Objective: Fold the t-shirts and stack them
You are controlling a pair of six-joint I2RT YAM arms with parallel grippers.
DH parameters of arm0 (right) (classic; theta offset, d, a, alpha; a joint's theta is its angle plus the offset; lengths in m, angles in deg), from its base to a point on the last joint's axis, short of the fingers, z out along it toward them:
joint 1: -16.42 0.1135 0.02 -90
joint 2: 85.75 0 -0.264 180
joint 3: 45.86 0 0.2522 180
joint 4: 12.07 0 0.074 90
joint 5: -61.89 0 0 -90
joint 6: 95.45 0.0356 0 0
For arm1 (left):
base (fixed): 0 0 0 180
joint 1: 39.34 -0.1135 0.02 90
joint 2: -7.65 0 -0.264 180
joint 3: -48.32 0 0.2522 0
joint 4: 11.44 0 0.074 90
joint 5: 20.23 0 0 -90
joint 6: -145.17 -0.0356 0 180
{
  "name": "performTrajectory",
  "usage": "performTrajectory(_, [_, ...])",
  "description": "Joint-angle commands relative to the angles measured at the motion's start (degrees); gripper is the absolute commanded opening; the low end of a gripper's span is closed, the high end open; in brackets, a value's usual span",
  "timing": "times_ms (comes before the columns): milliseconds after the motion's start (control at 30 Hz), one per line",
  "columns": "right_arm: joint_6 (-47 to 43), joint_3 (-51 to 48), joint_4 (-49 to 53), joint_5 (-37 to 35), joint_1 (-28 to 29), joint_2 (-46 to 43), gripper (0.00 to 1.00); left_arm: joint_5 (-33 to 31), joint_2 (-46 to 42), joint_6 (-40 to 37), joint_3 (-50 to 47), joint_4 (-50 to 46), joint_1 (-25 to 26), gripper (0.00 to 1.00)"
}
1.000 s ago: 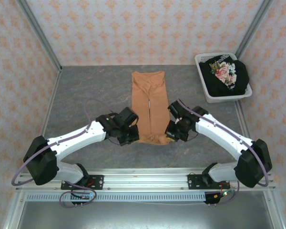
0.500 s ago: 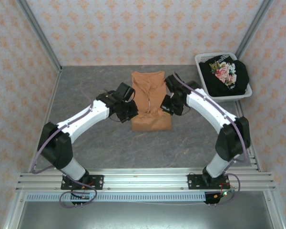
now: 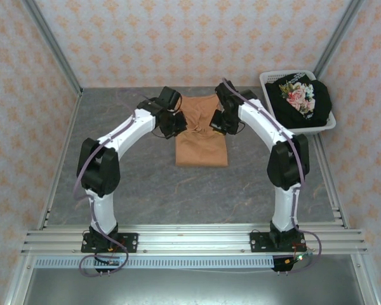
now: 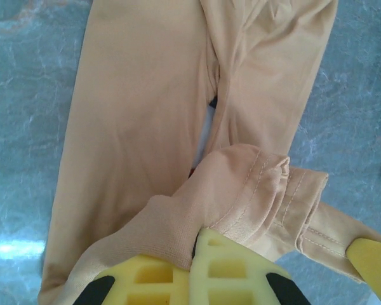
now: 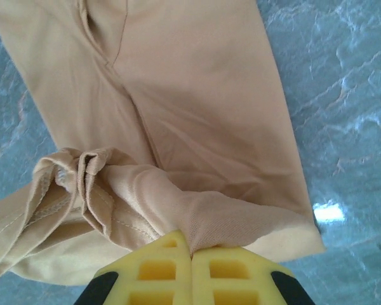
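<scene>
- Grey marble-look table (image 3: 127,178), boxed in by walls (image 3: 178,38) covered in orange-patterned wallpaper. Both arms are bolted to a metal rail (image 3: 190,236) along the near edge.
- The orange t-shirt (image 3: 202,145) lies around the middle of the table, a bit toward the far side. It's folded into a narrow rectangle with the plain side up, no print showing.
- Its near half lies flat on the table. The far part is bunched up between the two grippers.
- The left gripper (image 3: 176,122) is at the shirt's left edge. In the left wrist view its yellow pads (image 4: 232,264) are pressed together, with a wad of stitched hem pinched right at the tips.
- The right gripper (image 3: 220,121) mirrors it on the shirt's right edge. In the right wrist view its pads (image 5: 155,264) are clamped on a fold of orange cloth, and more gathered hem hangs off to the side.
- In both wrist views the pinched cloth is raised above the flat layer underneath.
- Both arms stretch far out over the table and arch in toward each other.
- A white laundry basket (image 3: 271,121) sits in the far right corner. The black t-shirt (image 3: 305,109) with pink flowers is heaped inside it, well apart from the orange one.
</scene>
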Motion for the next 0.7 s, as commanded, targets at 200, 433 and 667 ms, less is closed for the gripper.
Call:
performTrajectory(200, [-1.9, 8.2, 0.8, 0.8, -2.4, 8.5, 0.00, 1.2, 9.0, -3.1, 8.4, -2.1, -2.0, 0.00])
performTrajectory(433, [-1.6, 13.2, 0.3, 3.0, -3.6, 14.6, 0.00, 1.3, 15.9, -4.6, 15.6, -3.4, -3.1, 0.00])
performTrajectory(667, [-0.8, 16.3, -4.6, 6.7, -6.8, 20.3, 0.22, 1.9, 20.7, -4.4, 19.3, -0.4, -5.1, 0.36])
